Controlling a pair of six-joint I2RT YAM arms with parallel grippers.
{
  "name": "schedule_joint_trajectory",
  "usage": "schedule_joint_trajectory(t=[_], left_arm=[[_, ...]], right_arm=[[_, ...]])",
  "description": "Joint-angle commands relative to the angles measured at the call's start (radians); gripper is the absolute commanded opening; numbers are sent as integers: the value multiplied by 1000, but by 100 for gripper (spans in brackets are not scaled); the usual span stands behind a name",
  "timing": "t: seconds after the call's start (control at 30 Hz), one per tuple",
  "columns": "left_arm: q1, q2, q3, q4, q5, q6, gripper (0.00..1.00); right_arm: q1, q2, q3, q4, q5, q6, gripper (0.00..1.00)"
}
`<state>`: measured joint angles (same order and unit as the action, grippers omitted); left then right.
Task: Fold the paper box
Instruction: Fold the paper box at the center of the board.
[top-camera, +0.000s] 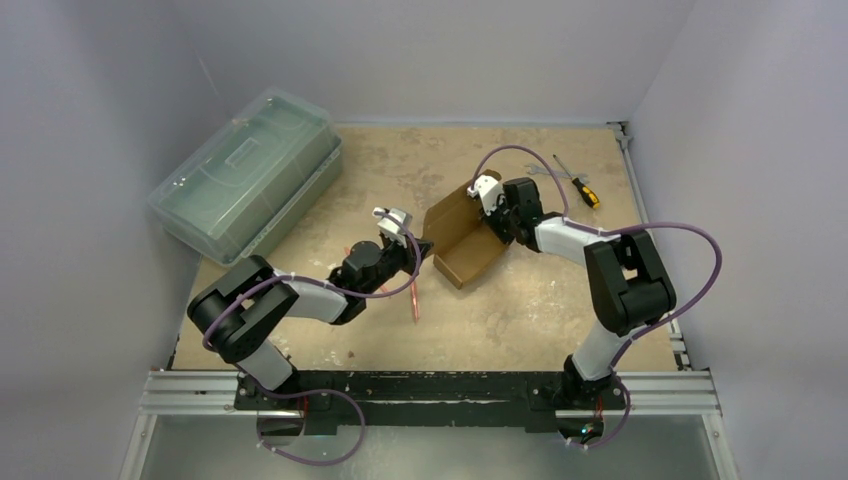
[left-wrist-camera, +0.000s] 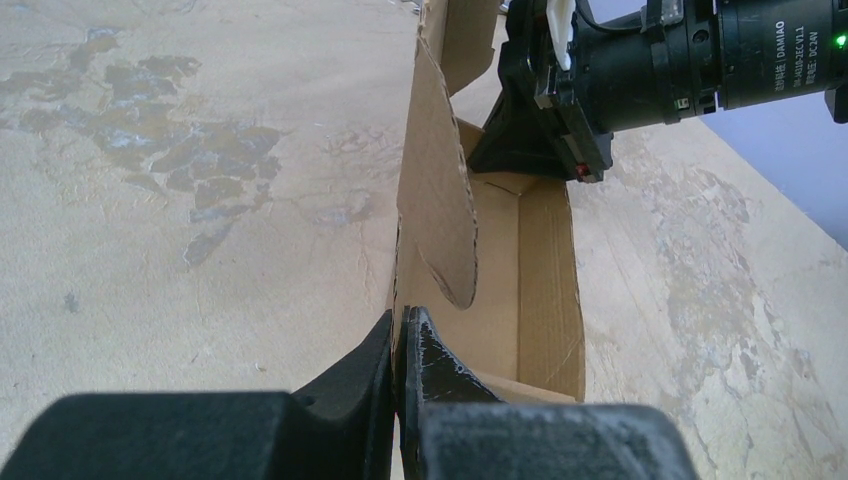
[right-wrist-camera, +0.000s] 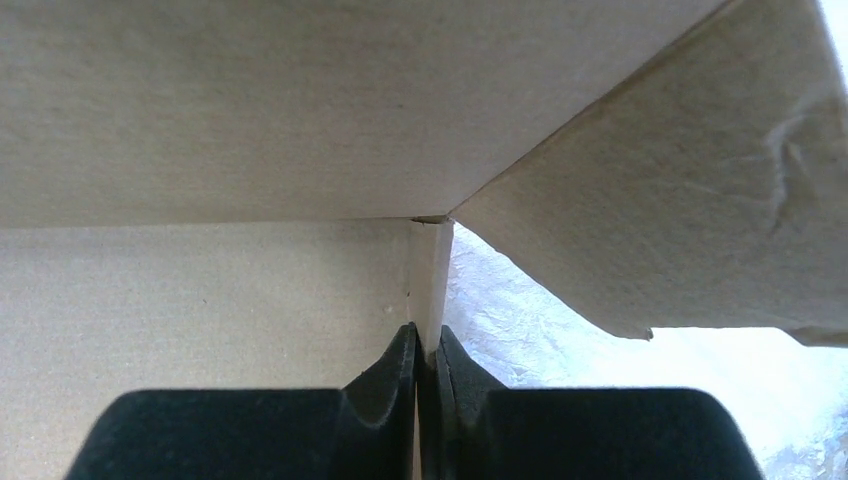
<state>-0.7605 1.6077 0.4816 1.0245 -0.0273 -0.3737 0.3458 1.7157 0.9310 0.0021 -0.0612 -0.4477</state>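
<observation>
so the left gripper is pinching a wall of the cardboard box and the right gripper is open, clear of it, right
Not quite. The right gripper is not open or clear: the right wrist view shows it shut on a wall of the paper box. The left gripper does pinch a wall.

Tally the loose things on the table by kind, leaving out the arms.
brown cardboard paper box: 1
translucent green plastic case: 1
yellow-and-black-handled screwdriver: 1
thin red sticks: 2
silvery wrench beside the screwdriver: 1
Total: 6
</observation>
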Motion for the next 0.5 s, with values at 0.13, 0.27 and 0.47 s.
schedule_joint_trajectory(t=[0.13, 0.27, 0.47], left_arm=[[-3, -52, -17, 65, 17, 2, 0], [-5, -55, -15, 64, 17, 4, 0], [-4, -56, -11, 62, 15, 3, 0]], right_arm=[[7, 19, -4, 29, 88, -28, 8], [7, 18, -5, 25, 87, -32, 1], [7, 10, 0, 1, 28, -32, 28]])
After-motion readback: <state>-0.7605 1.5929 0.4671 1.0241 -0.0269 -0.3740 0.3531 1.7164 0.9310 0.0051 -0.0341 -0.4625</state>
